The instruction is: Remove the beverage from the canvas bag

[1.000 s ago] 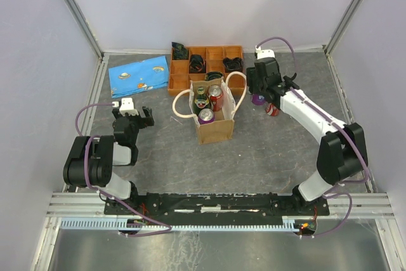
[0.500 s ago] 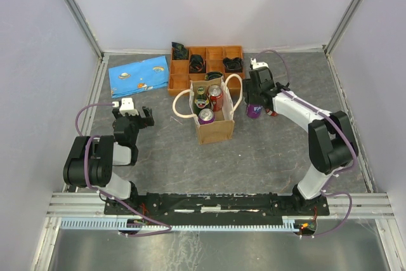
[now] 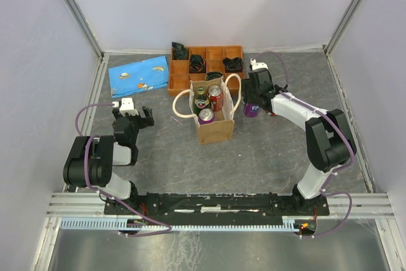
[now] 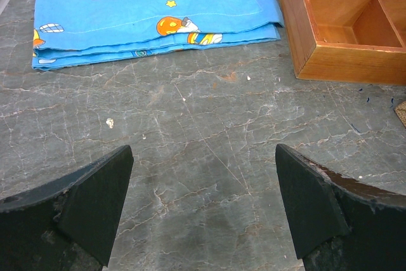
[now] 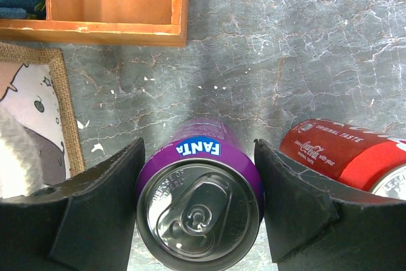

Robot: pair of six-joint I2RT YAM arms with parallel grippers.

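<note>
Top external view is showing the canvas bag (image 3: 214,125) standing upright near the middle of the table (image 3: 266,150), its two cream handles (image 3: 181,103) looping out to either side. A green bottle (image 3: 202,98), a red can (image 3: 216,96) and a purple can (image 3: 206,116) are sitting upright inside it.

Just right of the bag, outside it, the right gripper (image 3: 252,103) is clasping a purple Fanta can (image 3: 252,110). On the right wrist camera its fingers (image 5: 101,207) are pressing against both sides of this can (image 5: 198,211), which is pointing its silver top at the lens. Whether its base is touching the table cannot be told. A red Coca-Cola can (image 5: 346,160) is sitting just beside it, away from the bag's woven edge (image 5: 60,106).

Behind the bag, the orange-brown tray (image 3: 175,79) is lying against the back edge, with a blue patterned pouch (image 3: 139,75) lying flat to its left.

Well apart on the left, the left gripper (image 3: 130,111) is hanging over bare table with its jaws spread wide (image 4: 203,157), facing the pouch (image 4: 152,4) and a tray corner (image 4: 336,65).
</note>
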